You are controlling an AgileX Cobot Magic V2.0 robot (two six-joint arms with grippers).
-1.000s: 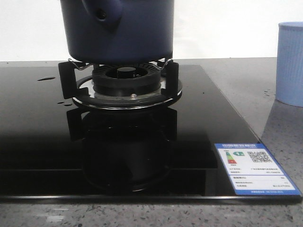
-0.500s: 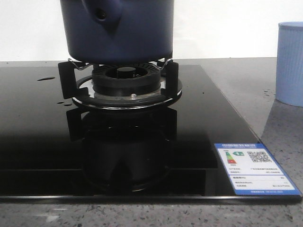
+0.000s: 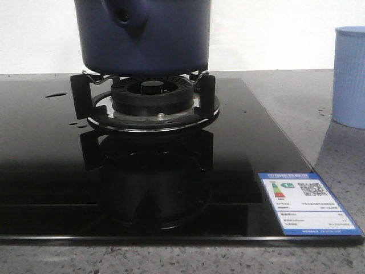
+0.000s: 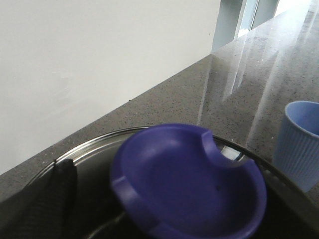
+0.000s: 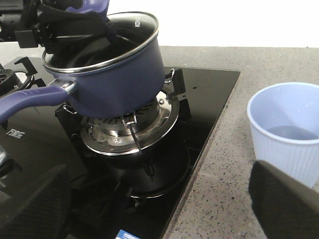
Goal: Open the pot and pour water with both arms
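The dark navy pot (image 3: 142,40) stands on the gas burner (image 3: 151,97), its handle stub (image 3: 122,17) facing the front camera. In the right wrist view the pot (image 5: 119,79) carries a steel-rimmed glass lid (image 5: 127,35), which sits flat on it. My left gripper (image 5: 82,20) is open around the lid's purple-blue knob (image 4: 189,184); one dark finger (image 4: 45,199) shows beside the knob. My right gripper (image 5: 159,209) is open and empty above the hob's front right corner, its fingers (image 5: 30,204) wide apart. Neither gripper shows in the front view.
A pale blue ribbed cup (image 3: 349,77) stands on the speckled counter to the right of the hob and holds some water (image 5: 294,132). The black glass hob (image 3: 57,171) has an energy label (image 3: 305,202) at its front right corner. A wall is behind.
In the front view the pot has shifted very slightly to the right on the burner. Nothing else has visibly moved.
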